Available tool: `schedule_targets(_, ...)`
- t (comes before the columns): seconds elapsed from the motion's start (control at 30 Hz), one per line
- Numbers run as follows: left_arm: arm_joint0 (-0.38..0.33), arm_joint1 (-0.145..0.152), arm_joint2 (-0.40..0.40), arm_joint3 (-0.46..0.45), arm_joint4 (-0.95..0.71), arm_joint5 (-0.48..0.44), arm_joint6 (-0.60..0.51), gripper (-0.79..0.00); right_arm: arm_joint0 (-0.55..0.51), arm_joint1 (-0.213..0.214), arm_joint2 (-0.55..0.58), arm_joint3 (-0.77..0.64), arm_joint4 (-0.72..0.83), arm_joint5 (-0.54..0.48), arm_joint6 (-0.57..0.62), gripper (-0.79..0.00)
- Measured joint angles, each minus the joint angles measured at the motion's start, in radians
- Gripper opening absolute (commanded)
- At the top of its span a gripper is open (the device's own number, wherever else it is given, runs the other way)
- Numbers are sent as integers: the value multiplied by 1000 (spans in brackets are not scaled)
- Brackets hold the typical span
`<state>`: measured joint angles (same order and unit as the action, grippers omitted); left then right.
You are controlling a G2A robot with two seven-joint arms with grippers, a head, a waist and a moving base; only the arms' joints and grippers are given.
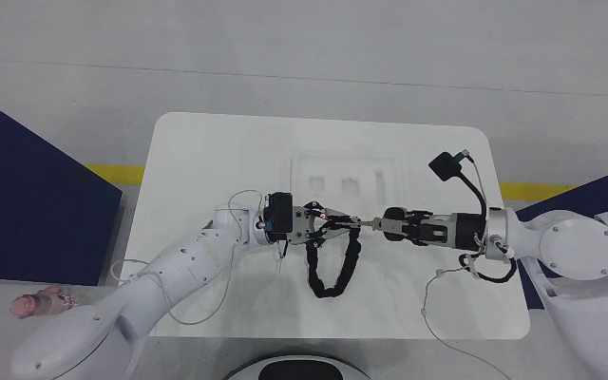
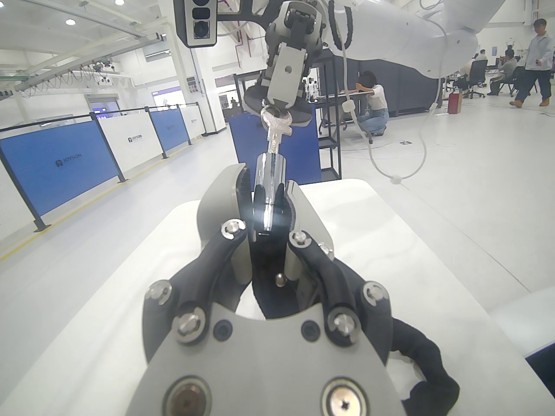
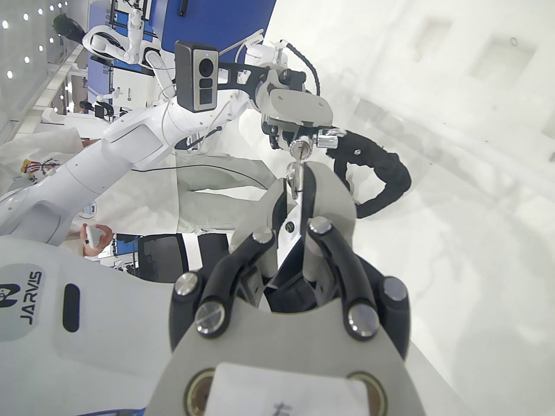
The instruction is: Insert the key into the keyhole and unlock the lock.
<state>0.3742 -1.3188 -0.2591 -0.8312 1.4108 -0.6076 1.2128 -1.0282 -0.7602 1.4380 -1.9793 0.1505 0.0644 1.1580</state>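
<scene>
Arms level, facing above the table (image 1: pixel 209 171): left gripper (image 1: pixel 334 221) clamps the lock (image 2: pixel 269 175), right gripper (image 1: pixel 388 225) pinches the key (image 2: pixel 276 125), blade in the keyhole (image 3: pixel 299 148).

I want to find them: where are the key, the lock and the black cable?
key (image 2: pixel 276 119): left wrist view, its head.
lock (image 2: pixel 269 175): left wrist view, shiny barrel.
black cable (image 3: pixel 396 170): right wrist view, its bend.

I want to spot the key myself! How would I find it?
Look at the middle of the white table. There the right gripper pinches the key: small, flat and silver, unlike the round shiny lock with its black loop, which the left gripper holds.
</scene>
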Motion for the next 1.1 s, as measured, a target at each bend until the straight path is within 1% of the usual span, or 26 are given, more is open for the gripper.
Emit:
schedule_targets(0.27,0,0,0,0,0,0,0,-785,34,-5,-48,8,-11,2,-13,-785)
schedule_targets(0.6,0,0,0,0,0,0,0,-785,77,-12,-106,25,-15,30,-14,-785)
schedule_targets(0.63,0,0,0,0,0,0,0,-785,80,-13,-109,26,-14,31,-15,-616)
schedule_targets(0.67,0,0,0,0,0,0,0,-785,82,-13,-112,28,-13,32,-16,-22)
schedule_targets(0.7,0,0,0,0,0,0,0,-785,84,-13,-113,30,-11,33,-16,0)
schedule_targets(0.77,0,0,0,0,0,0,0,-785,85,-13,-112,35,-6,35,-16,0)
schedule_targets(0.87,0,0,0,0,0,0,0,-785,83,-12,-93,43,5,9,-18,0)
schedule_targets(0.97,0,0,0,0,0,0,0,-785,71,-8,-62,51,-12,-55,-29,0)
schedule_targets(1.07,0,0,0,0,0,0,0,-785,51,-4,-26,63,-25,-150,-45,0)
schedule_targets(1.1,0,0,0,0,0,0,0,-785,43,-2,-12,67,-36,-201,-53,0)
